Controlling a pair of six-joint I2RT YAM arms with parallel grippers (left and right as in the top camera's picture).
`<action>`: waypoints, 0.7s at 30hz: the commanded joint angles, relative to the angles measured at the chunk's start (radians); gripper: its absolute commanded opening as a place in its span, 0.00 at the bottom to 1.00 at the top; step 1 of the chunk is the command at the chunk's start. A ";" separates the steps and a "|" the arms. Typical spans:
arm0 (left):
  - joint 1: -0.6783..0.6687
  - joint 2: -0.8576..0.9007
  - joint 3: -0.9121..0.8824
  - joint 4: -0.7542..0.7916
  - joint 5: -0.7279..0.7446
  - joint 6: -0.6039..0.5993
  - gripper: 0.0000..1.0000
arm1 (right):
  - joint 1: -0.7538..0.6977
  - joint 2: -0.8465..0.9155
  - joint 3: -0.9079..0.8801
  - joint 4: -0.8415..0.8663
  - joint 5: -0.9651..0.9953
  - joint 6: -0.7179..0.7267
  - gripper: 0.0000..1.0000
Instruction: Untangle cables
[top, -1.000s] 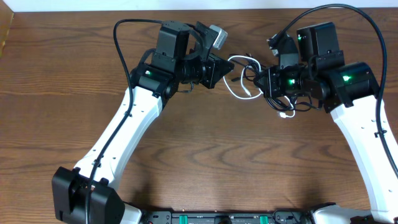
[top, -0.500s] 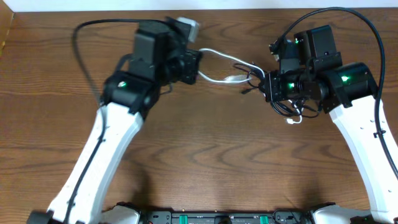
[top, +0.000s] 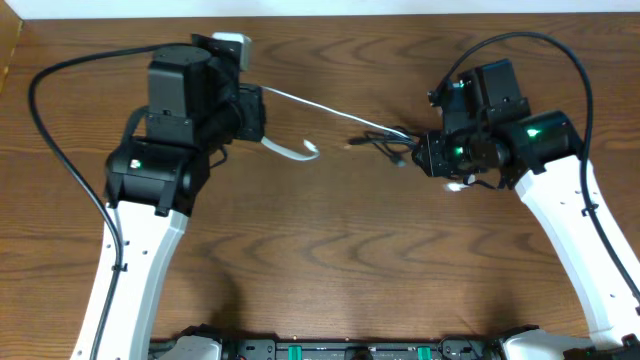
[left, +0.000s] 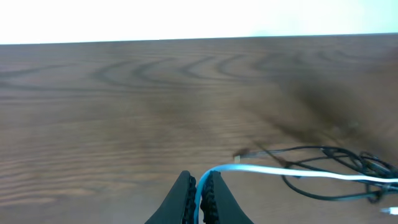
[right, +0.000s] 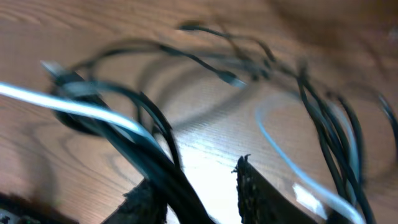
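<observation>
Clamps the white cable (left: 292, 172) between the closed fingers of the left gripper (left: 200, 182) and draws it taut from there rightward, to the knot of black cables (top: 388, 140). Has swung well away from the other arm since a second ago, so that the white line now runs long where it looped short before. Parts the right gripper (right: 198, 175) a little, no longer pinched as before, with black strands passing loose through the gap and the tangle just ahead.

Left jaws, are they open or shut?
Shut: the left wrist view shows the left jaws pressed together on the white cable.
</observation>
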 joint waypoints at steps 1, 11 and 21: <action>0.064 -0.019 0.039 0.024 -0.125 -0.008 0.07 | -0.016 -0.015 -0.071 0.016 0.117 0.008 0.35; 0.065 -0.020 0.098 0.145 0.069 -0.038 0.08 | -0.016 -0.015 -0.220 0.144 0.112 0.030 0.33; 0.065 -0.016 0.103 0.159 0.115 -0.090 0.08 | -0.035 -0.016 -0.193 0.143 -0.010 0.004 0.09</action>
